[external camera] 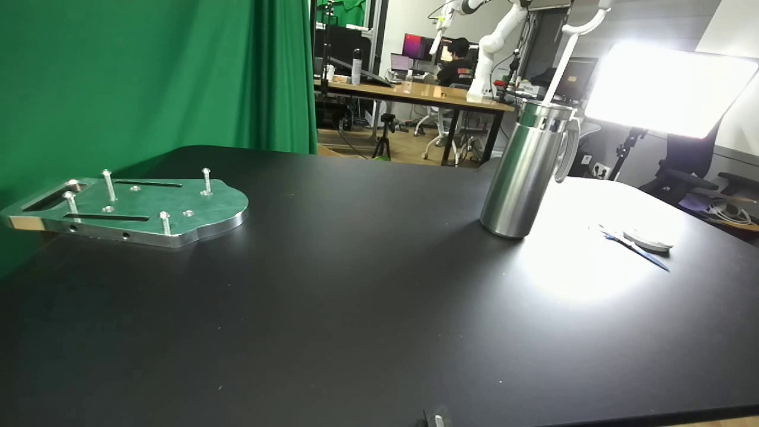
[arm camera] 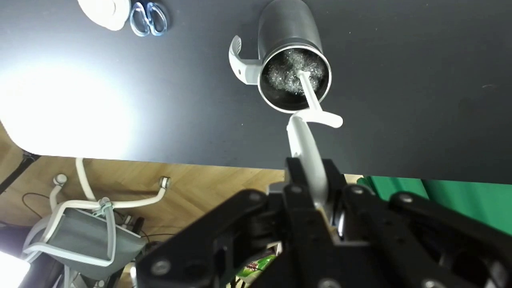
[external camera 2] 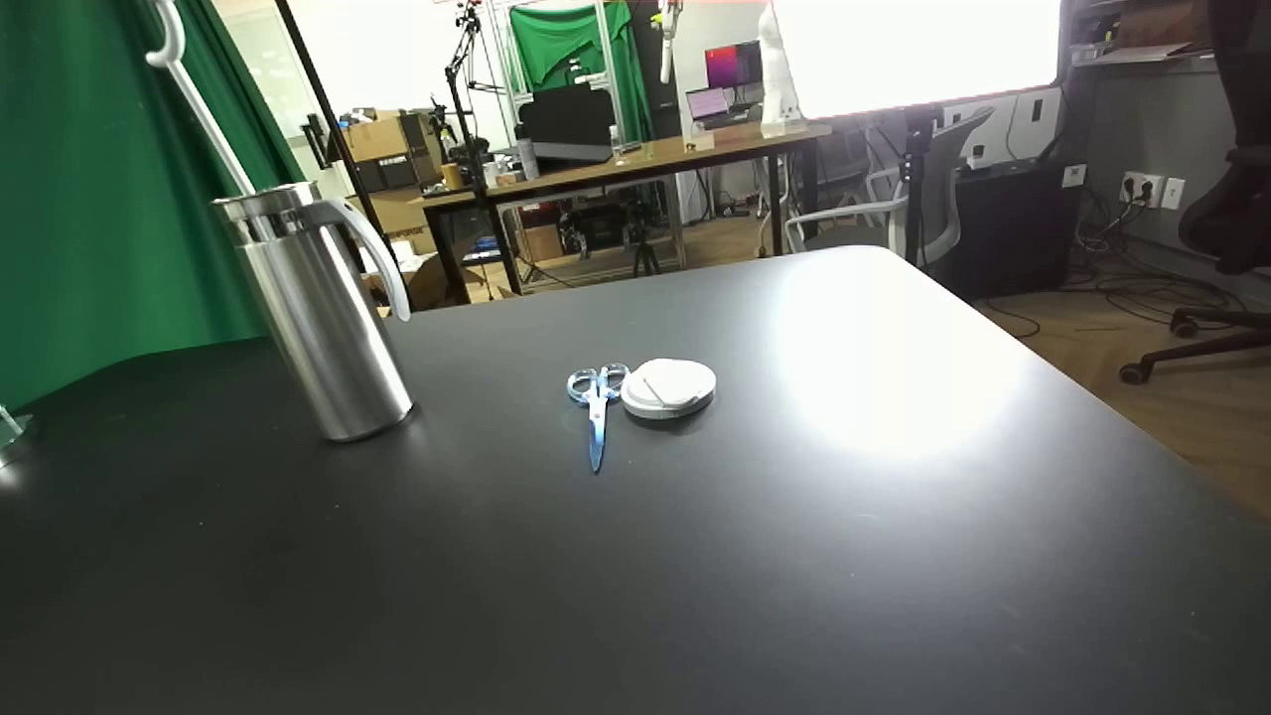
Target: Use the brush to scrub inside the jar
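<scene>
White plastic hook-necked brush (arm camera: 303, 140): reached down inside the tall brushed-steel jar (external camera: 522, 172).
Black gripper (arm camera: 314, 170): clamped the brush above its hook.
Scrubbing: insertion was done; strokes seemed under way or due.
Matte black tabletop (external camera 2: 695, 576): held the jar, clear-blue scissors (external camera 2: 597, 422) beside a rounded white object (external camera 2: 667, 385), and a silver metal plate (external camera: 151, 201).
Room: a green curtain (external camera: 148, 77) and glaring white light panel (external camera: 664, 89) stood beyond.

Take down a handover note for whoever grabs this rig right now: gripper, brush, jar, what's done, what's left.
Gripper: shut on the brush, at its handle.
Brush: lower end inside the jar.
Jar: standing on the table, mouth uncovered.
Done: brush grasped and put in.
Left: scrubbing the inside; whether any has happened, these stills can't show.
</scene>
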`<state>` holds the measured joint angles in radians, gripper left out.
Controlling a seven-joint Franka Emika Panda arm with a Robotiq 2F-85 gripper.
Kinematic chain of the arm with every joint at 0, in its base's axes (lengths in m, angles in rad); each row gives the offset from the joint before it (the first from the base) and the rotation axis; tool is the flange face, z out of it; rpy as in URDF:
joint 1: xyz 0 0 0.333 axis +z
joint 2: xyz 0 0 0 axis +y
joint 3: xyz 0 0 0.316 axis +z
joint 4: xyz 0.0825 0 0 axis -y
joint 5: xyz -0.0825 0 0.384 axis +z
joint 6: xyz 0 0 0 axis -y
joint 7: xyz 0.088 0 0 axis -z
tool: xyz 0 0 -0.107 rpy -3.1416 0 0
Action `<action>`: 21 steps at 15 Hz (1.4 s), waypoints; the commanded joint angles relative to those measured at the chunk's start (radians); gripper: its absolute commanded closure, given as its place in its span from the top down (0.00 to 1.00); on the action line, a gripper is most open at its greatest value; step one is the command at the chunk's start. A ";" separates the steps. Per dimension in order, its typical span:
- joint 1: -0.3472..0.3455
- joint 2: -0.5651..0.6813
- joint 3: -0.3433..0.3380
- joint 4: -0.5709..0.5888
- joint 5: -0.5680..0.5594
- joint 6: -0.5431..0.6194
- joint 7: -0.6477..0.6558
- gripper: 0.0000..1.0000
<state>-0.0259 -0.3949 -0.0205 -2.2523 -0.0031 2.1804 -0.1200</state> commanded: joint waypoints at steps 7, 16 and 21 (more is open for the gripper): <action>-0.020 0.175 -0.009 -0.041 -0.016 0.058 0.056 0.04; -0.026 0.263 -0.023 -0.030 -0.002 0.069 0.061 0.04; -0.014 0.243 -0.014 -0.035 0.009 0.027 0.048 0.59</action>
<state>-0.0506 -0.1404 -0.0372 -2.2953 -0.0012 2.2464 -0.0854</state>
